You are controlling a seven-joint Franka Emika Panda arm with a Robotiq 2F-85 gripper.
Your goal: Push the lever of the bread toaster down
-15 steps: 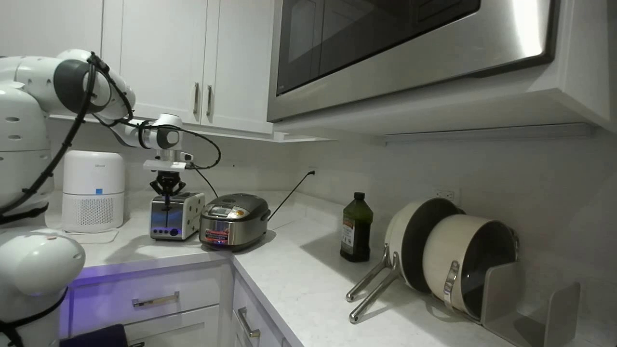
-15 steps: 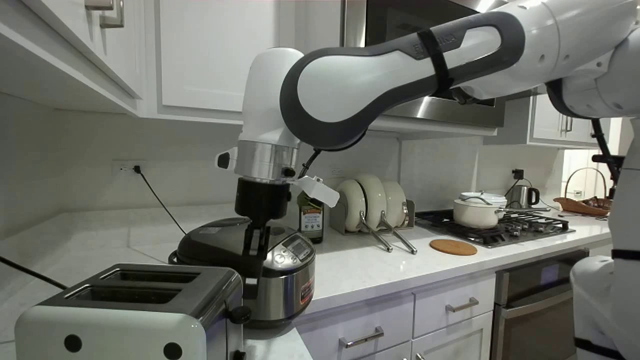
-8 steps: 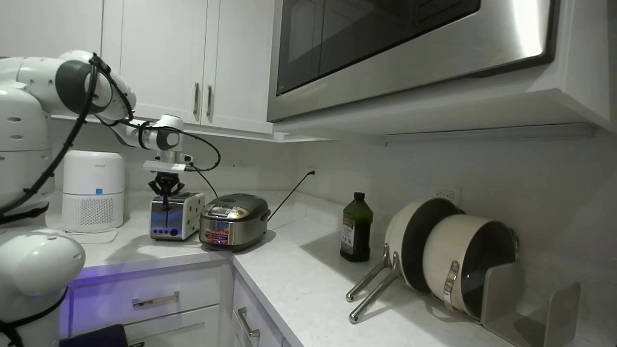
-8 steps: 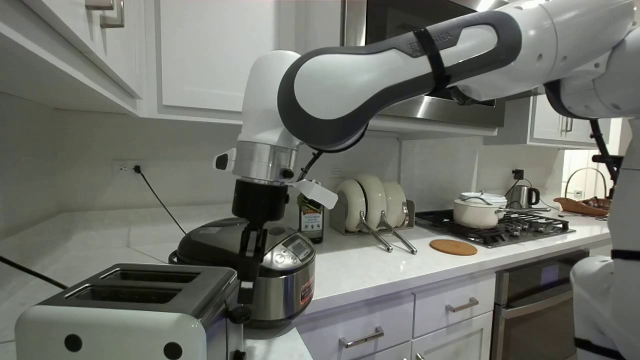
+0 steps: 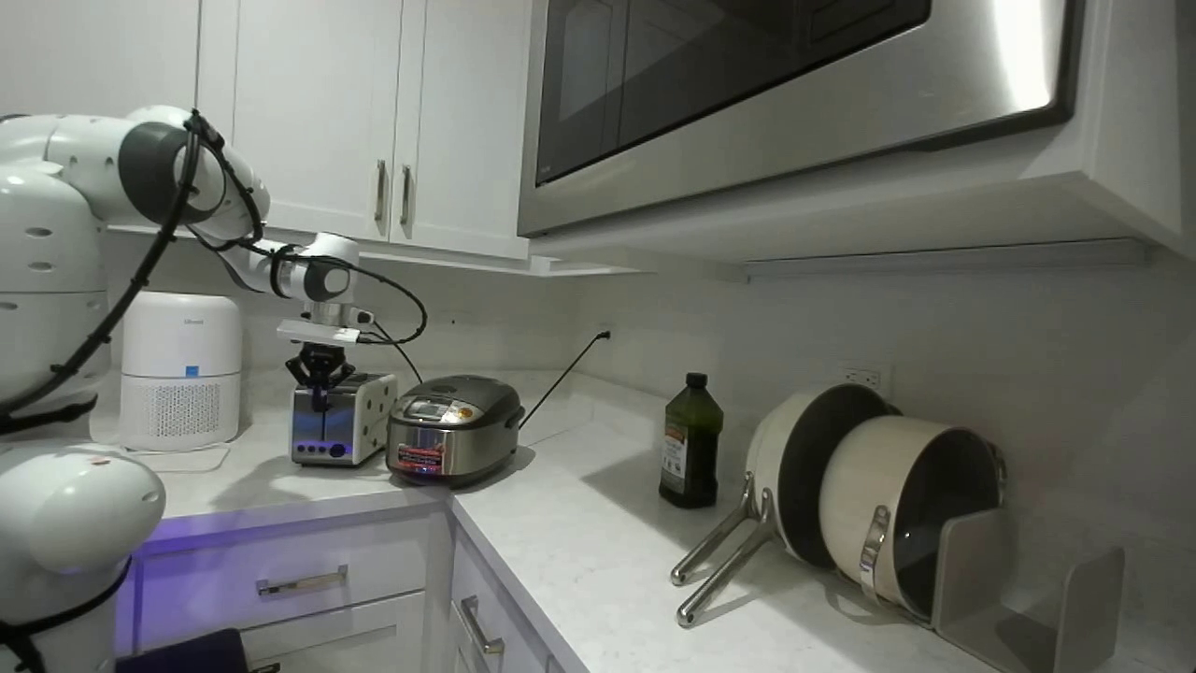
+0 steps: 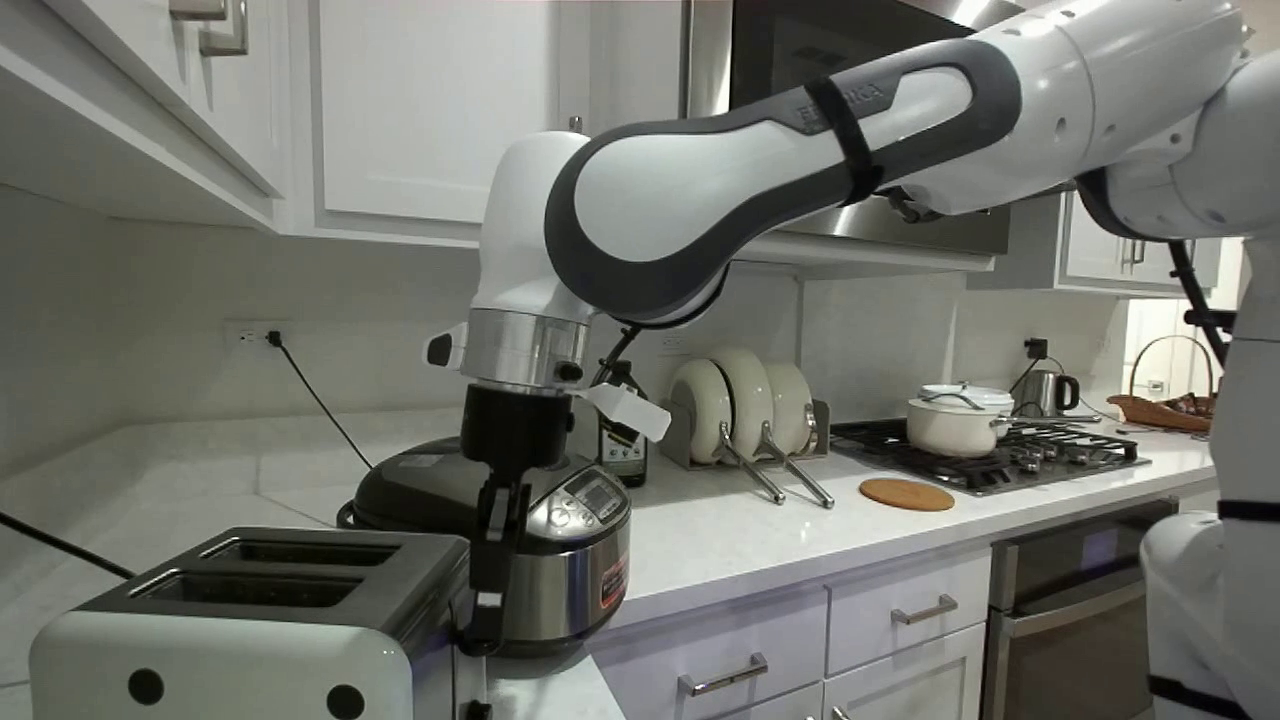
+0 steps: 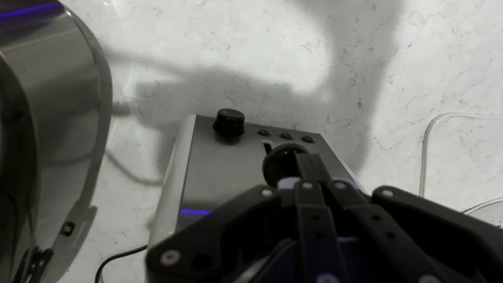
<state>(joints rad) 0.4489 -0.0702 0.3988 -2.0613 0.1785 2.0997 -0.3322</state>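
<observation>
The black jointed hand [image 7: 309,158], fingers pressed together, points down at the round black lever knob [image 7: 278,167] of the boxy silver-faced metal toaster [image 7: 226,171]. Contact is unclear.

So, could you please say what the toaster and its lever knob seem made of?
The toaster has a shiny grey front, probably metal given its violet reflection; its glossy white dotted side could be painted metal or plastic. The lever knob, faintly shiny and black, is probably plastic.
</observation>
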